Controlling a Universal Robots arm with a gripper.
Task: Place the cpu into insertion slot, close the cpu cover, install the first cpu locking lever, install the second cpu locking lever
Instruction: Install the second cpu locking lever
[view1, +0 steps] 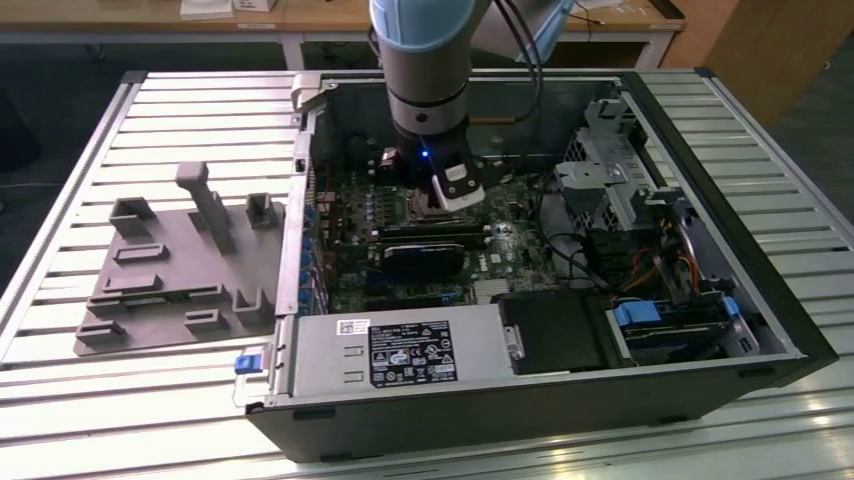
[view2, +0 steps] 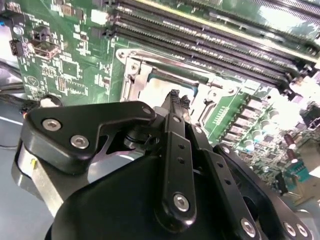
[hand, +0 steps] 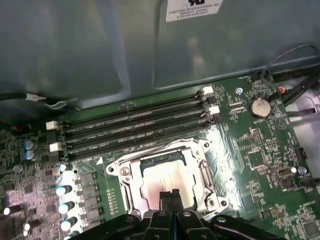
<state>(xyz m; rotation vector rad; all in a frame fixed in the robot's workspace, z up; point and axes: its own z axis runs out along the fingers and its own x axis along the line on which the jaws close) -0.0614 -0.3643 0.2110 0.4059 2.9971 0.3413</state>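
In both wrist views the cpu (hand: 164, 181) lies flat in the insertion slot (hand: 121, 171), its pale silvery top showing through the window of the cpu cover (hand: 199, 161). The cover lies down over the socket. My gripper (hand: 170, 194) hovers just above the near edge of the cpu, its two black fingertips pressed together with nothing between them. The second wrist view shows the same shut fingers (view2: 176, 102) over the cpu (view2: 152, 92) and the cover (view2: 136, 75). In the exterior view the gripper (view1: 434, 205) reaches down into the open computer case over the motherboard.
Several long memory slots (hand: 135, 127) run beside the socket, with a coin cell (hand: 260, 106) on the board. A long black card (view1: 424, 255), a power supply (view1: 400, 350), a drive cage (view1: 601, 180) and cables crowd the case. A grey fixture plate (view1: 174, 260) lies outside it.
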